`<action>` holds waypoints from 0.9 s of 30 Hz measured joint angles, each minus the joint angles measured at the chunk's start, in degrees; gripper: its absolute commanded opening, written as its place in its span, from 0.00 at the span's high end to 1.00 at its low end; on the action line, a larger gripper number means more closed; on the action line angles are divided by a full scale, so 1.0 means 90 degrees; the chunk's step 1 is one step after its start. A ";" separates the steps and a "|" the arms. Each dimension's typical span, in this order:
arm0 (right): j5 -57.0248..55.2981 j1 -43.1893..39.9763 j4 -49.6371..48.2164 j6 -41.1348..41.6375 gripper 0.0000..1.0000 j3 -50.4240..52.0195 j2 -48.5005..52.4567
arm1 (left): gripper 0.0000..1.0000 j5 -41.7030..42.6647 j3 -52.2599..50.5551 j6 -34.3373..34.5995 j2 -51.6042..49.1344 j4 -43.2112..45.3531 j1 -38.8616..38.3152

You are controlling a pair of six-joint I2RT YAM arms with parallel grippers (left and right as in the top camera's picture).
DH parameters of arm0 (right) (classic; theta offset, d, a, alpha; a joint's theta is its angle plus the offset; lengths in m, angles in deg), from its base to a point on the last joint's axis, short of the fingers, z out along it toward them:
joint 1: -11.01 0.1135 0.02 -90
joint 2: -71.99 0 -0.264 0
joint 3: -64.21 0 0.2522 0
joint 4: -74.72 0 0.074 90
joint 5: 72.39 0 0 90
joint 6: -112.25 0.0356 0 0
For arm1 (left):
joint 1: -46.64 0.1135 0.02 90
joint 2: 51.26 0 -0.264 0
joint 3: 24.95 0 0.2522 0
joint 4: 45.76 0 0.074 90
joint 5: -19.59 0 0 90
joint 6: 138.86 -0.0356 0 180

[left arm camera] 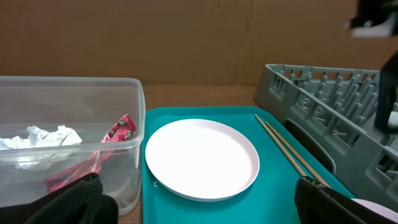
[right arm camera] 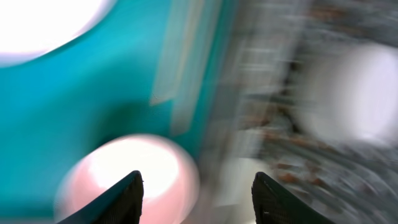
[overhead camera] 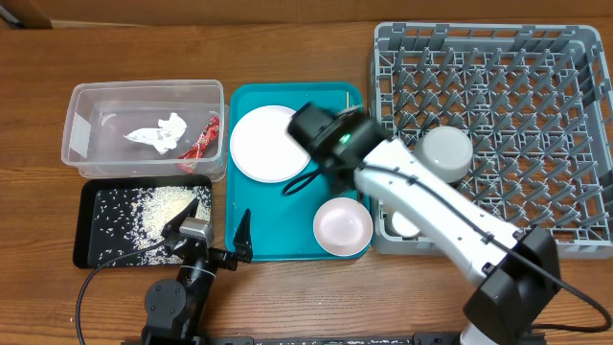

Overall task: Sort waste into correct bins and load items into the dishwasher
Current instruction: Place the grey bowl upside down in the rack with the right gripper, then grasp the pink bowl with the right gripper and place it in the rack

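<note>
The clear tub [overhead camera: 96, 96] holds the white tissue [overhead camera: 158, 134] and the red wrapper [overhead camera: 203, 139]; the left wrist view shows them too, the tissue [left arm camera: 43, 140] and the wrapper [left arm camera: 106, 146]. Rice [overhead camera: 163, 201] lies in the black tray [overhead camera: 96, 249]. The white plate [overhead camera: 268, 144], the pink bowl [overhead camera: 343, 226] and the chopsticks [left arm camera: 289, 149] lie on the teal tray. The grey-white bowl [overhead camera: 445, 153] and the small cup [overhead camera: 402, 225] sit in the dish rack [overhead camera: 517, 57]. My left gripper [overhead camera: 218, 230] is open and empty at the tray's front left. My right gripper [right arm camera: 199, 180] is open and empty above the tray; its view is blurred.
The teal tray [overhead camera: 278, 230] lies between the two bins and the rack. My right arm [overhead camera: 421, 201] crosses the rack's front left corner and hides most of the chopsticks from above. A cardboard wall [left arm camera: 186, 37] stands behind the table.
</note>
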 measured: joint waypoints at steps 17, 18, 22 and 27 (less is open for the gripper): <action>0.1705 -0.0750 -0.2331 -0.3512 0.70 0.2436 0.0002 | 0.00 0.0000 0.0000 0.0000 0.0000 0.0002 0.0000; 0.1749 -0.0755 -0.2336 -0.3604 0.75 0.2446 0.0000 | 0.00 -0.0002 0.0000 0.0000 0.0000 0.0002 0.0000; 0.1848 -0.0753 -0.2351 -0.3750 0.96 0.2455 0.0000 | 0.00 0.0000 0.0000 0.0000 0.0000 0.0002 0.0000; 0.1936 -0.0741 -0.2229 -0.3636 0.96 0.2370 0.0000 | 0.00 0.0000 0.0000 0.0000 0.0000 0.0002 0.0000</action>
